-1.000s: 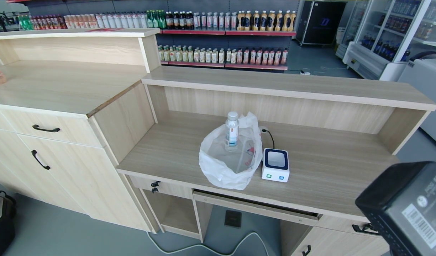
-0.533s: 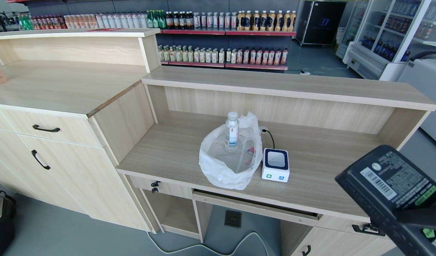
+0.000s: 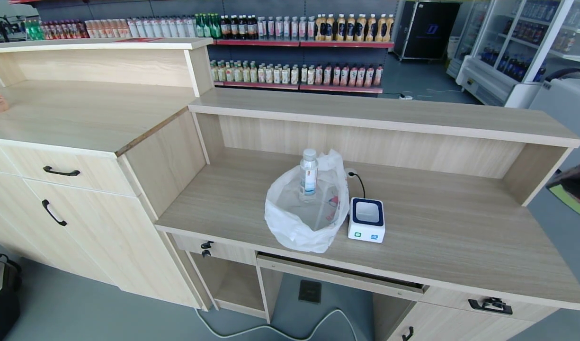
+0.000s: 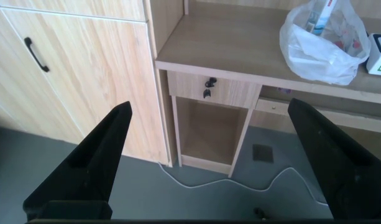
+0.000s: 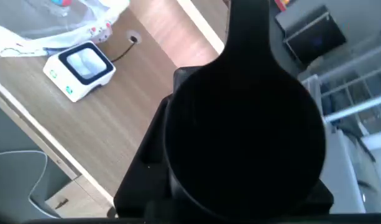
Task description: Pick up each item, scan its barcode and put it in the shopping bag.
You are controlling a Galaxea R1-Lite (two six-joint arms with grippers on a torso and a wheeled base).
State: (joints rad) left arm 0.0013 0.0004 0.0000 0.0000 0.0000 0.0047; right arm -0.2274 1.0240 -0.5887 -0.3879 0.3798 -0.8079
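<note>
Nearest, held above counter height in front of the cabinet doors, the left gripper (image 4: 209, 106) is hanging over the grey floor with its jaws spread wide and nothing between them. At the near right, beyond the end of the wooden counter (image 3: 460, 227), the black box (image 3: 574, 182) is hanging in the air. The right wrist view is showing its dark mass right against the right gripper (image 5: 240, 124), so I am judging that the jaws are pinching it, though the contact itself is hidden. The box is looking stiff and flat-sided, probably not heavy, with smooth faces that may be slipping a little. It is best held across two opposite narrow sides, so that the barcode face is staying uncovered. Farther, in the middle of the counter, the white shopping bag (image 3: 290, 222) is standing open, soft and crumpled, with a water bottle (image 3: 308, 175) upright inside. The small white scanner (image 3: 366, 219) is sitting just beside the bag on its right. Far behind, shelves of drinks (image 3: 299, 28) are running along the wall.
</note>
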